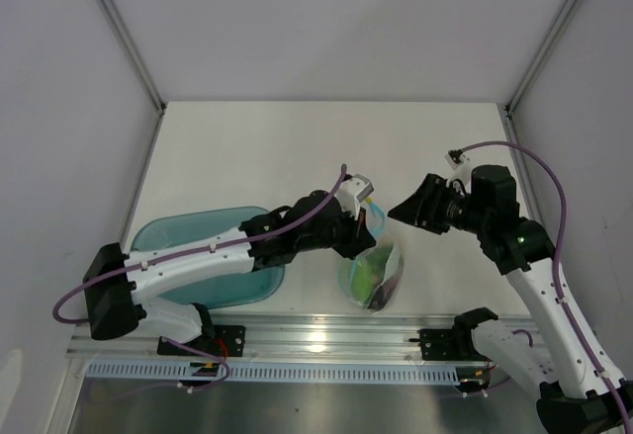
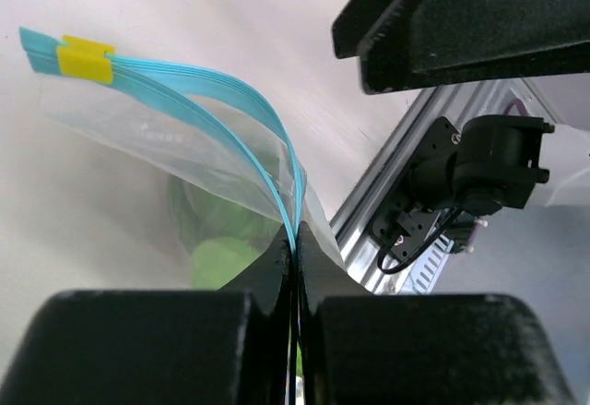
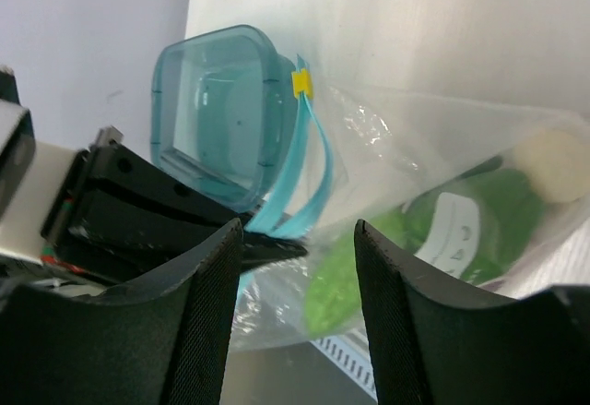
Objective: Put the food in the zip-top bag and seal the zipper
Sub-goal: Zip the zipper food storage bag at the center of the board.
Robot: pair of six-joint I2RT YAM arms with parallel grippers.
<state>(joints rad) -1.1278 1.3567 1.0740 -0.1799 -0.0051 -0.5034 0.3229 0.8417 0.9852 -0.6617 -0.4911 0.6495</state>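
Sealing step. Food (image 3: 479, 211) (green pcs) is inside the bag (image 1: 376, 276), which hangs from L claw just R of the tray (image 1: 198, 221). L claw (image 2: 295, 248) is pressed tight partway along the zipper (image 2: 212, 101). Past the pinch the strips bow apart toward the yellow slider (image 2: 85, 61). R claw (image 3: 295, 234) is spread, empty, close to the bag. Next, probably: R takes the slider and runs it along w/ L anchoring; the floppy film may bunch.

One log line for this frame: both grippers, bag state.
left gripper: shut partway along zipper | right gripper: open, near bag | food: in bag | zipper: strips apart, unsealed
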